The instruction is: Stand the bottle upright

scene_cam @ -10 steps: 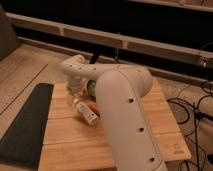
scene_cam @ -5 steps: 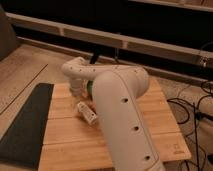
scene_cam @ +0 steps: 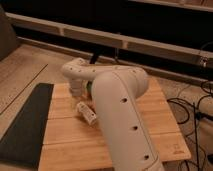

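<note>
Noting bottle (scene_cam: 87,113) on its side on wooden table (scene_cam: 62,142), just beside arm (scene_cam: 122,117). Gripper (scene_cam: 76,90) hanging near, just behind bottle; open or closed: cannot tell. Judged light, stiff, slick plastic; best taken across mid-body, then tipped upright.

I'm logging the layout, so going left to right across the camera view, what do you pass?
Dark mat → bottle lying on the wooden table → white robot arm → cables on the floor. The hand hangs just behind the bottle's left end.
</note>
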Motion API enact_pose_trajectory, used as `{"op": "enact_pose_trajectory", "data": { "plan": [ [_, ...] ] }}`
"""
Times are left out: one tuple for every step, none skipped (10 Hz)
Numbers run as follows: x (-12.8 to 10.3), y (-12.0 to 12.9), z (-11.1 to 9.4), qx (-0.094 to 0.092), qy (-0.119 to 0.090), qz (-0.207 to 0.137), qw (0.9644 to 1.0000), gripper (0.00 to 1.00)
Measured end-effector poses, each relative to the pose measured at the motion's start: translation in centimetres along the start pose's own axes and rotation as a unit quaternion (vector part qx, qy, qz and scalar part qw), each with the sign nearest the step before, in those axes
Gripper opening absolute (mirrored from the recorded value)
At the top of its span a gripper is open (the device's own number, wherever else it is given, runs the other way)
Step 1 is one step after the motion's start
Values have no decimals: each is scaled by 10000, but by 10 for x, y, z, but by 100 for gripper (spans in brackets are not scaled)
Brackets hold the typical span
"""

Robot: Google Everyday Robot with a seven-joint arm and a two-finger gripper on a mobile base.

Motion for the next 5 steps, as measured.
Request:
{"op": "enact_pose_trajectory", "data": {
  "plan": [
    [1,1,2,-22,22,25,10000,65],
    [3,0,4,-34,72,73,9999,65],
    [4,-2,5,-32,93,96,9999,65],
    [5,-3,6,-30,118,130,9998,65],
    [5,-6,8,-33,134,171,9998,65]
  ]
}}
